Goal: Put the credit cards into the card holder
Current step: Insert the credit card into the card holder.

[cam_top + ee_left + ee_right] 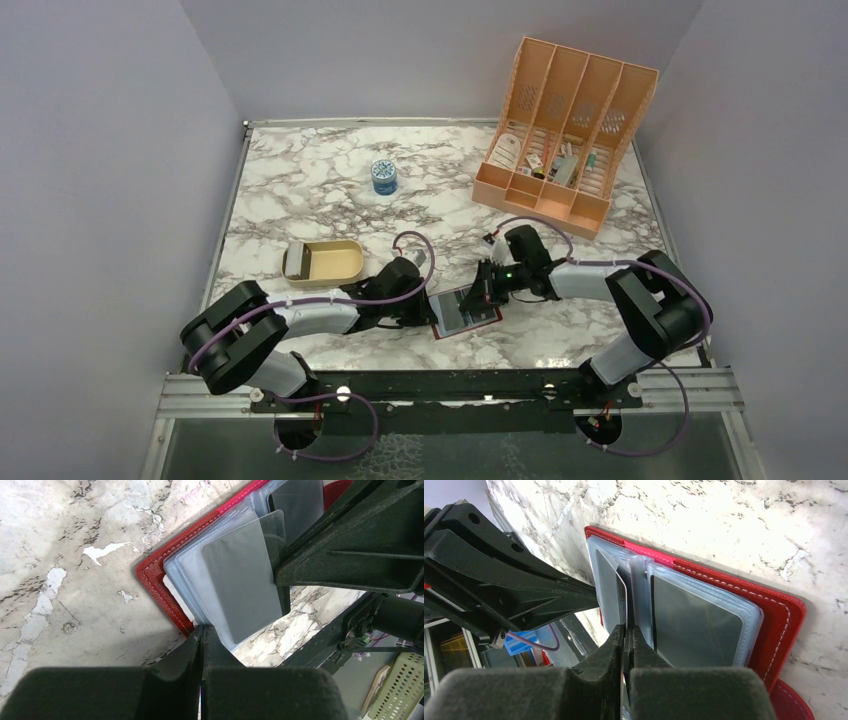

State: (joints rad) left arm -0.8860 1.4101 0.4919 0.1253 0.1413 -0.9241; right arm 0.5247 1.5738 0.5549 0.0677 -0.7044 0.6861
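The dark red card holder [465, 311] lies open on the marble table between my two grippers, its pale blue pockets facing up. My left gripper [202, 630] is shut, its tips pinching the near edge of the holder's pocket leaves [182, 572]. A grey credit card [242, 580] sits in a clear pocket there. My right gripper [626, 629] is shut on a thin credit card [625, 597] held edge-on, its far end between the pocket leaves at the holder's middle. A dark card [696, 620] fills the pocket to its right. More cards [298, 262] lie stacked in the tan tray.
The shallow tan tray [335, 263] sits behind the left arm. A small blue jar [384, 176] stands at mid-table. The peach slotted organizer [565, 130] with small items stands at the back right. The two grippers are close together over the holder.
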